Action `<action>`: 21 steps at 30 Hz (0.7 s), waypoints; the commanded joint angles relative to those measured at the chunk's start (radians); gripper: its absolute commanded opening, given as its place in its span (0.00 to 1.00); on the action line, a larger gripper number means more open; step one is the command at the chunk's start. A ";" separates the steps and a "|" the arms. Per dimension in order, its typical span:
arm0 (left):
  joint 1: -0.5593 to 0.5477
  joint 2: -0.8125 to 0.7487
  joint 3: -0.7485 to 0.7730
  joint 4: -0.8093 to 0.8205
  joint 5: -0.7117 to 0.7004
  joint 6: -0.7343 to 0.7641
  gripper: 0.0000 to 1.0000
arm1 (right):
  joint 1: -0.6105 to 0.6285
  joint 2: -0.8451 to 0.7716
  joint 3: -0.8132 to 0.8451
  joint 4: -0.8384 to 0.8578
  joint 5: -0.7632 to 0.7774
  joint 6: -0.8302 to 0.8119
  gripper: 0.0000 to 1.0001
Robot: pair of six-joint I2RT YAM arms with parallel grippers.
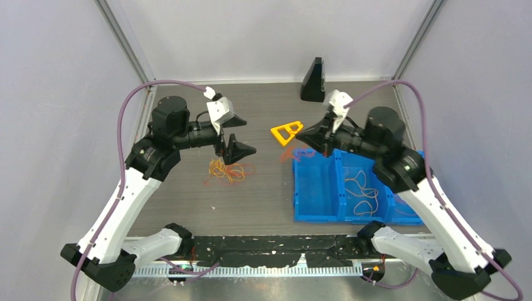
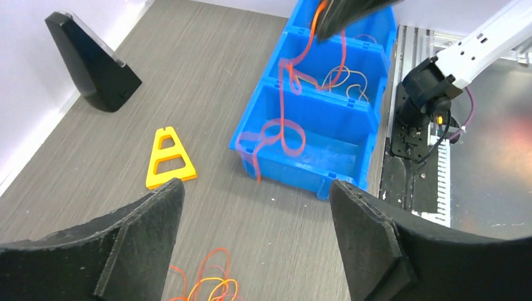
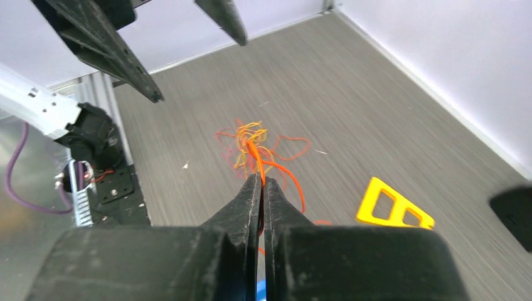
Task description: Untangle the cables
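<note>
A tangle of orange, yellow and red cables lies on the table left of centre; it also shows in the left wrist view and the right wrist view. My left gripper is open and empty, high above the table, its jaws wide apart. My right gripper is shut on an orange cable, which hangs in loops over the far-left corner of the blue bin. Another orange cable lies in the bin's middle compartment.
The blue bin has three compartments and stands at the right front. A yellow triangular frame lies between the grippers. A black wedge stands at the back wall. Walls enclose the table on three sides.
</note>
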 commanded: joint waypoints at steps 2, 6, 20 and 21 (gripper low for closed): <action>0.006 -0.061 -0.042 0.063 -0.045 0.020 0.91 | -0.085 -0.146 -0.025 -0.143 0.069 -0.044 0.05; 0.006 -0.052 -0.049 0.055 -0.099 0.028 0.91 | -0.121 -0.272 -0.071 -0.259 0.143 -0.071 0.05; 0.007 -0.006 -0.059 0.010 -0.230 0.032 0.91 | -0.304 -0.323 -0.338 -0.216 0.253 0.171 0.06; 0.008 -0.004 -0.059 -0.001 -0.246 0.039 0.91 | -0.304 -0.293 -0.348 -0.196 0.257 0.177 0.05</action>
